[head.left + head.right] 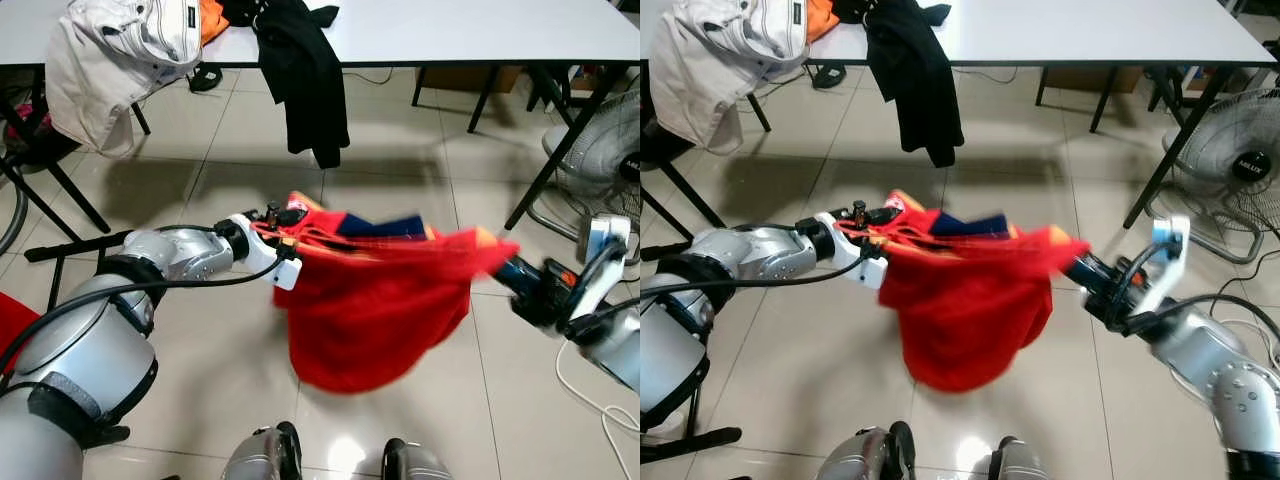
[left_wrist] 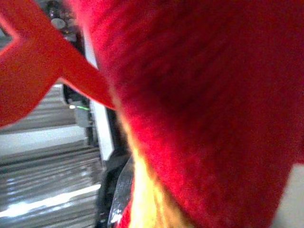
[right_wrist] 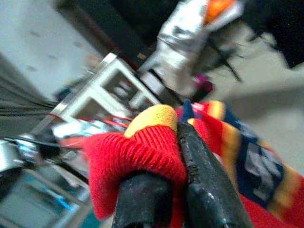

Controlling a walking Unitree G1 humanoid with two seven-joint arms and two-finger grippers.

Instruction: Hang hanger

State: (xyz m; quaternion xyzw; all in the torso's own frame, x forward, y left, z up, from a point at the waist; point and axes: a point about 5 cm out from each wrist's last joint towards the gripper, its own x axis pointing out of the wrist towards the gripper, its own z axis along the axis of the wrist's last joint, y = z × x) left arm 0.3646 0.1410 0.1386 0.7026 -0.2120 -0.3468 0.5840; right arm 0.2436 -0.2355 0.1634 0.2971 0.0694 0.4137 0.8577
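Right gripper (image 3: 178, 156) clamped on a fold of the red sweater (image 1: 375, 305): wrist view shows both black fingers (image 3: 204, 180) pressed together on the knit, a yellow band bunched just above the pinch. From the head camera this gripper (image 1: 1080, 268) sits at the sweater's right end, holding that corner up, blurred.

Left gripper (image 1: 285, 225) at the sweater's left end, fingertips in among the fabric and the hanger (image 1: 290, 238); red hanger bars show as thin lines running from the gripper into the garment's top edge. Cannot tell how its fingers stand. Left wrist view has a broad red bar of the hanger (image 2: 42, 71) crossing beside blurred red knit.

Sweater stretched between both grippers, above the tiled floor (image 1: 200, 370); body sags in a pouch below the held edge. Dark blue and yellow stripes show along its top.

White table (image 1: 480, 30) beyond the sweater. Black garment (image 1: 305, 80) hangs over the table's near edge; pale jacket (image 1: 110, 60) draped at its left end. Floor fan (image 1: 1230, 170) stands right of the sweater, near the table leg (image 1: 560, 150).
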